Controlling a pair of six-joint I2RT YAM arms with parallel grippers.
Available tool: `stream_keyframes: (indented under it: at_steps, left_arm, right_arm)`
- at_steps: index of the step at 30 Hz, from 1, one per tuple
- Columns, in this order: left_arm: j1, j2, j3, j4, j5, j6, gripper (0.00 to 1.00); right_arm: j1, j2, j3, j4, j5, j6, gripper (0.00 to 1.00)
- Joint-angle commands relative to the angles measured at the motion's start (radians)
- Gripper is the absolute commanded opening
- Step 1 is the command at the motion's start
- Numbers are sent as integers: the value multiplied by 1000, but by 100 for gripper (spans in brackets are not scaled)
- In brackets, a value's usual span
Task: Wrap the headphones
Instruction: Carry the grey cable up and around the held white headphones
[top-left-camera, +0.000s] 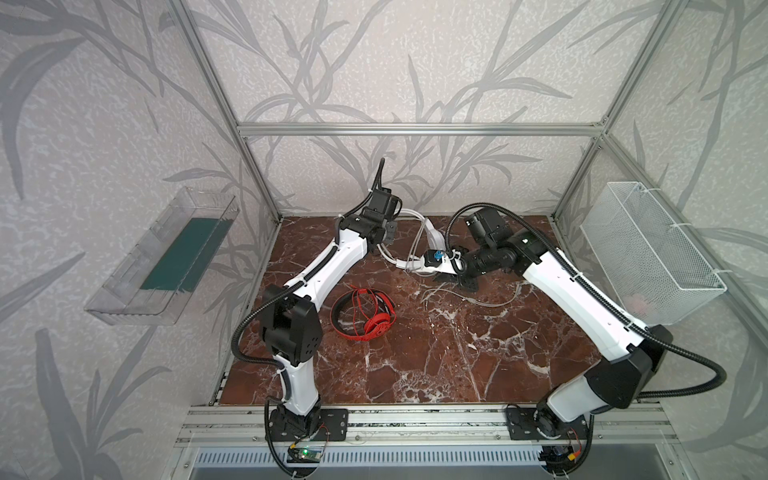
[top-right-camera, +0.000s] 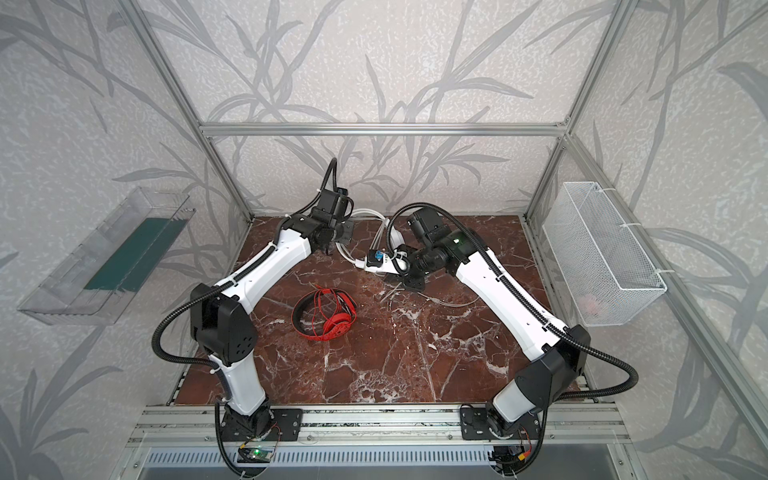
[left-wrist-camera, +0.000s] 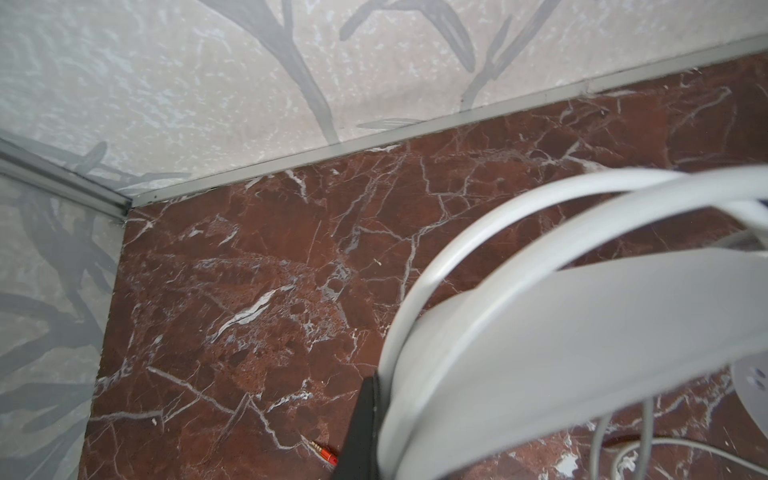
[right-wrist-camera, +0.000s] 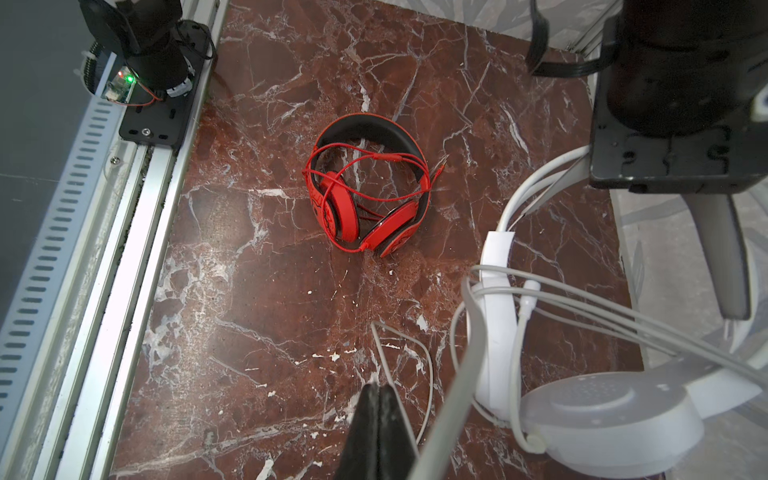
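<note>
The white headphones hang tilted above the table at the back, between my two grippers. My left gripper is shut beside their white headband, which leans against its one visible black finger. My right gripper is shut, high over the table. A thin white-grey cable runs along one of its fingers; whether it is pinched I cannot tell. Their earcup is close by. The red headphones lie apart at mid-table, with their red cable looped over them.
The red marble tabletop is fenced by aluminium frame posts. A clear plastic tray hangs on the left wall and a white wire basket on the right. A red jack plug lies on the table beside my left finger.
</note>
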Motion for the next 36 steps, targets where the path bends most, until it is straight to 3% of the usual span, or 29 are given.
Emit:
stream_keyframes:
  at_steps: [1,9,17,28,36]
  left_arm:
    - [-8,-16,18,11,116,40,0]
    - [-11,-24,17,-22,286,152,0]
    - [-14,-13,35,-82,251,216,0]
    - [-40,-15,35,-143,260,332,0]
    - [-43,-47,9,-131,376,302,0]
  right_arm:
    - [-13,28,58,-62,33,-66,0]
    - [-31,39,69,-70,126,-157,0]
    - [-55,61,139,-154,170,-241,0]
    - [-77,87,134,-49,268,-243,0]
    - [-141,123,131,7,136,-145,0]
